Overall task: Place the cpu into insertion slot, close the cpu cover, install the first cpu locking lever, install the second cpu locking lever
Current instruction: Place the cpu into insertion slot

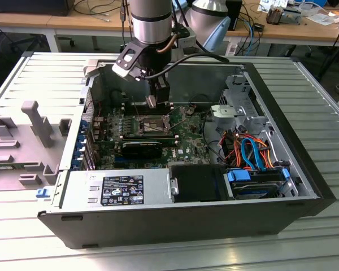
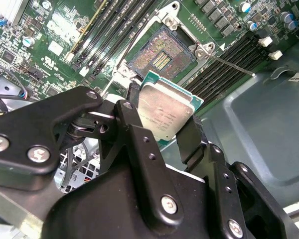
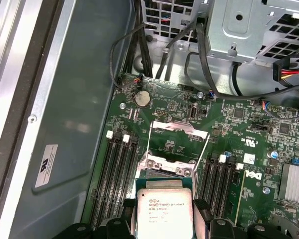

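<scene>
Cpu [image 2: 167,112], a flat square chip with a silver-grey top, is pinched at two opposite edges between the black fingers [image 2: 132,112] of your gripper [image 2: 162,119]. The gripper is closed only as far as the chip's width allows. In the exterior view the chip hangs above the insertion slot [image 1: 148,123], clear of it and not touching.

The slot is a dark square socket with a silver rim, near the middle of the green motherboard [image 1: 186,141], toward the far wall of the open computer case [image 1: 158,226]. Its contact field lies bare in the second wrist view. Long black memory slots [image 3: 117,179] run along both sides of it.

The cpu cover [image 3: 182,128], a thin silver frame, stands open at the socket's right edge in the exterior view. A thin metal locking lever [image 2: 234,67] juts out from one corner of the slot's rim, across the memory slots.
</scene>
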Robot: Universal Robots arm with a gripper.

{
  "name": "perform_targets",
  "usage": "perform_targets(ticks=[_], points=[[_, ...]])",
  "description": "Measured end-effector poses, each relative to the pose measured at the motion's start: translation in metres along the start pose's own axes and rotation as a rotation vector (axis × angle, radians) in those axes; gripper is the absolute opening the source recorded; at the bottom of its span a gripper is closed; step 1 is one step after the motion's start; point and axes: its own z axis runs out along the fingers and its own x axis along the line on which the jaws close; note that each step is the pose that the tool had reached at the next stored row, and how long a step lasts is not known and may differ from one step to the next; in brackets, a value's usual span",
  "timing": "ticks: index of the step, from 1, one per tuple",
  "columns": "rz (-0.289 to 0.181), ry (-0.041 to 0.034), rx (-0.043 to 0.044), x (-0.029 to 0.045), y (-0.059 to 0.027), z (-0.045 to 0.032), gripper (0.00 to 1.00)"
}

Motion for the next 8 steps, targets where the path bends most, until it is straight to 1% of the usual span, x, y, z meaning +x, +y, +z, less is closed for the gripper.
perform_targets(ticks=[8], points=[[0.011,-0.001,-0.0002,0.0,0.0,0.0001,0.55]])
